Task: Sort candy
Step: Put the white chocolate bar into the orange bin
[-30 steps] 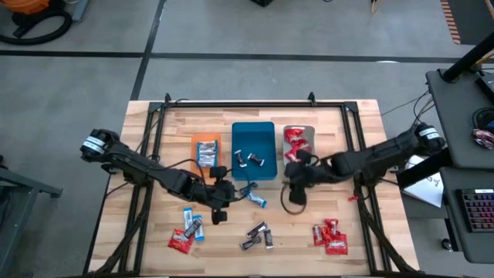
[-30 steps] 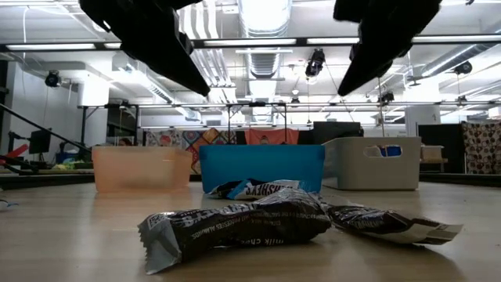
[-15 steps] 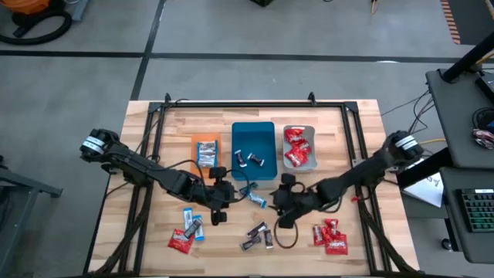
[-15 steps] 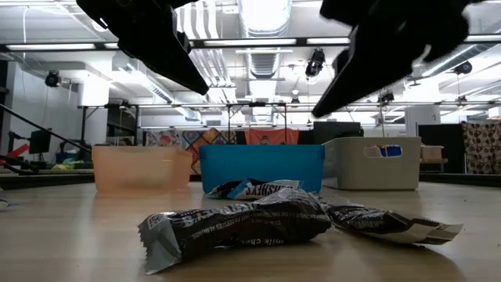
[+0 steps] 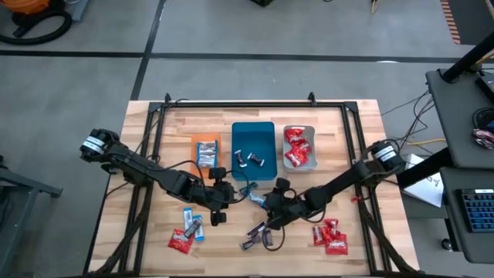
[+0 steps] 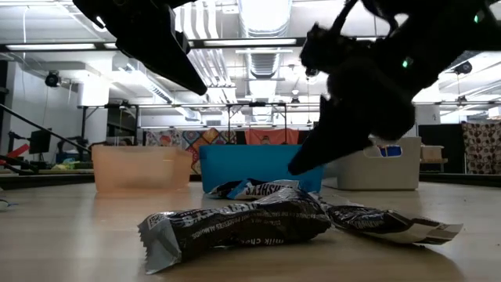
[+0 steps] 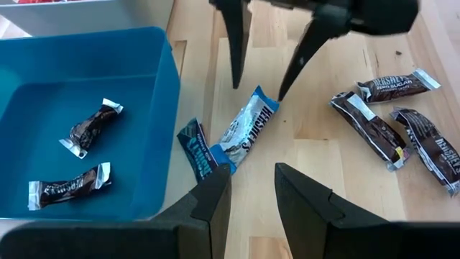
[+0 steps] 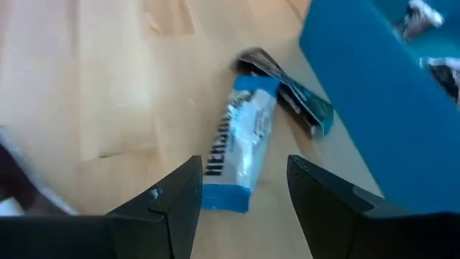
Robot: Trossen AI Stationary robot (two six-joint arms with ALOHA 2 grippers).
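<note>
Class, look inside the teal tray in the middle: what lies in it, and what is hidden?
The teal tray holds two dark brown candies on its floor. In the left wrist view, that arm's own fingers hide the tray's near corner.

Both arms reach inward low over the bench; the left tool (image 5: 218,207) hangs with fingers parted and empty, the right tool (image 5: 268,217) angles down, fingers spread, empty
</note>
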